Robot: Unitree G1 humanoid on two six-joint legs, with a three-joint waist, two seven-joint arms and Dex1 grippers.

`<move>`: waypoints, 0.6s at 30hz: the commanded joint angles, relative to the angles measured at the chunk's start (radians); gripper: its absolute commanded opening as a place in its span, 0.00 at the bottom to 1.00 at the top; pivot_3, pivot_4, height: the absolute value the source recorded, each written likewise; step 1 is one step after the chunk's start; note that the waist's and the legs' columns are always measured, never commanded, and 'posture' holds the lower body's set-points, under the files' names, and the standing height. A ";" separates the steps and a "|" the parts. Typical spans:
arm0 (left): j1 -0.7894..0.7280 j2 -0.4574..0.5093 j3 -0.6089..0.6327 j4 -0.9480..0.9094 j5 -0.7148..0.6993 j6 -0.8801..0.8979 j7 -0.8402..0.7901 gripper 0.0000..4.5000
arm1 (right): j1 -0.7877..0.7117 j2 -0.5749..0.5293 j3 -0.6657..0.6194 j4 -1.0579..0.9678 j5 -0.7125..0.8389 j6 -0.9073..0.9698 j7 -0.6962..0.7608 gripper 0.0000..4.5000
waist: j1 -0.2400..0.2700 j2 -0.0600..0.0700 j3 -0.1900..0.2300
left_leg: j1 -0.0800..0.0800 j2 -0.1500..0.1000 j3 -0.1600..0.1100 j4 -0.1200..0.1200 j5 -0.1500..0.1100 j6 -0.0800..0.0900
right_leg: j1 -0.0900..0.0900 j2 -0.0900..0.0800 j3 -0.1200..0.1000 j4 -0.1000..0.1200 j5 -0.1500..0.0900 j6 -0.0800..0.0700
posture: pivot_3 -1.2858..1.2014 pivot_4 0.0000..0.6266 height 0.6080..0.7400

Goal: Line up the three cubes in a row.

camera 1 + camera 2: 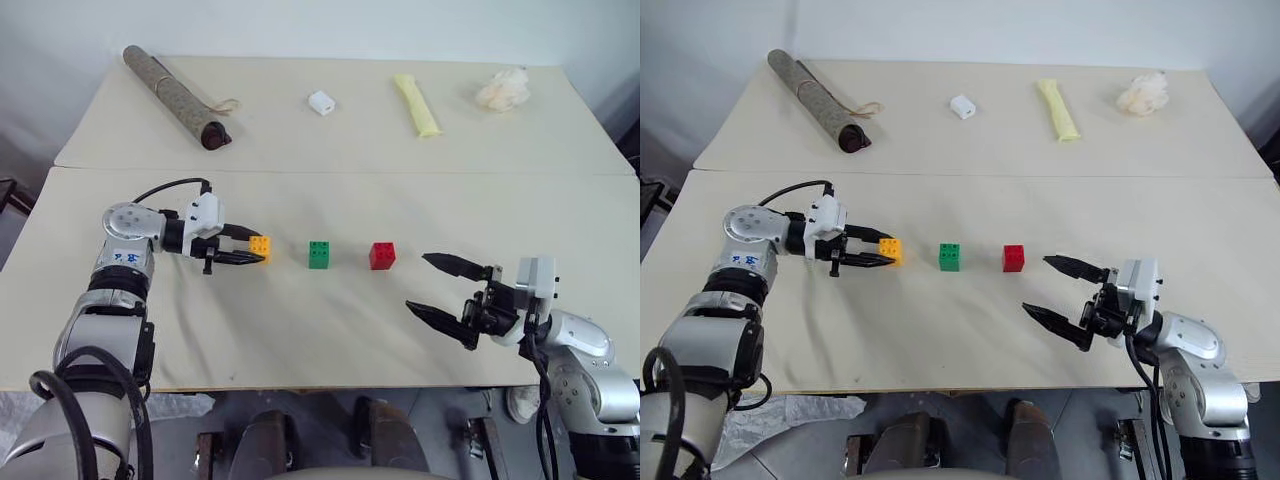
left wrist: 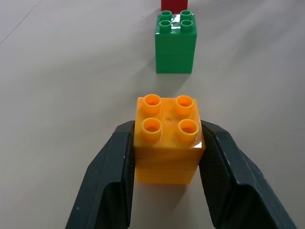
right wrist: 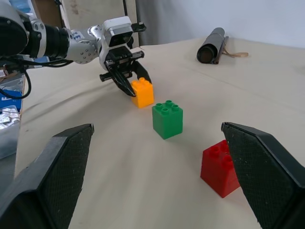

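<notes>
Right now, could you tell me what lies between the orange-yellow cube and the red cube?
The green cube stands between the orange-yellow cube and the red cube, apart from both, as the left eye view shows.

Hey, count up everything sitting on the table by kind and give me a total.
Studded cubes: 3, orange-yellow, green, red
White block: 1
Rolled mat: 1
Yellow tube: 1
Crumpled wad: 1
Total: 7

Left gripper [image 1: 258, 252] reaches rightward, jaws clamped; right gripper [image 1: 433, 285] jaws spread wide.
</notes>
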 commanded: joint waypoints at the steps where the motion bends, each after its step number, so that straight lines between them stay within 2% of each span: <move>1: -0.029 0.000 0.013 0.031 0.016 0.021 -0.037 0.41 | 0.011 -0.003 -0.025 -0.052 0.023 -0.011 -0.017 1.00 | 0.001 0.000 0.000 | 0.000 0.000 0.000 0.000 0.000 0.000 | 0.000 0.000 0.000 0.000 0.000 0.000 | 0.52 0.24 1.00; 5: -0.031 0.007 0.023 0.029 0.014 0.044 -0.072 0.68 | 0.009 -0.008 -0.018 -0.050 0.026 -0.009 -0.016 1.00 | 0.001 0.000 0.000 | 0.000 0.000 0.000 0.000 0.000 0.000 | 0.000 0.000 0.000 0.000 0.000 0.000 | 0.52 0.24 1.00; 8: 0.000 0.038 0.073 -0.003 -0.036 0.048 -0.083 0.89 | -0.030 -0.020 -0.019 -0.009 0.026 -0.014 0.010 1.00 | 0.000 0.000 0.000 | 0.000 0.000 0.000 0.000 0.000 0.000 | 0.000 0.000 0.000 0.000 0.000 0.000 | 0.52 0.24 1.00; 10: 0.029 0.059 0.108 -0.038 -0.074 0.073 -0.099 0.99 | -0.054 -0.029 -0.022 0.026 0.024 -0.021 0.036 1.00 | -0.004 0.000 0.000 | 0.000 0.000 0.000 0.000 0.000 0.000 | 0.000 0.000 0.000 0.000 0.000 0.000 | 0.52 0.24 1.00; 12: 0.098 0.095 0.149 -0.132 -0.144 0.136 -0.112 0.99 | -0.092 -0.048 -0.031 0.094 0.021 -0.035 0.083 1.00 | -0.006 0.000 0.000 | 0.000 0.001 0.000 0.000 0.000 0.000 | 0.000 0.000 0.000 0.000 0.000 0.000 | 0.52 0.24 1.00; 15: 0.264 0.153 0.209 -0.375 -0.254 0.300 -0.101 0.99 | -0.159 -0.090 -0.041 0.222 0.024 -0.038 0.170 1.00 | -0.018 0.000 0.000 | 0.001 0.001 0.000 0.000 0.000 0.000 | 0.000 0.000 0.000 0.001 0.000 0.000 | 0.52 0.24 1.00; 18: 0.489 0.207 0.245 -0.680 -0.266 0.365 0.038 0.99 | -0.258 -0.122 -0.041 0.371 0.038 -0.031 0.274 1.00 | -0.026 0.000 0.001 | 0.001 0.001 -0.001 0.000 0.000 0.001 | 0.000 -0.001 0.000 0.001 0.000 0.000 | 0.52 0.24 1.00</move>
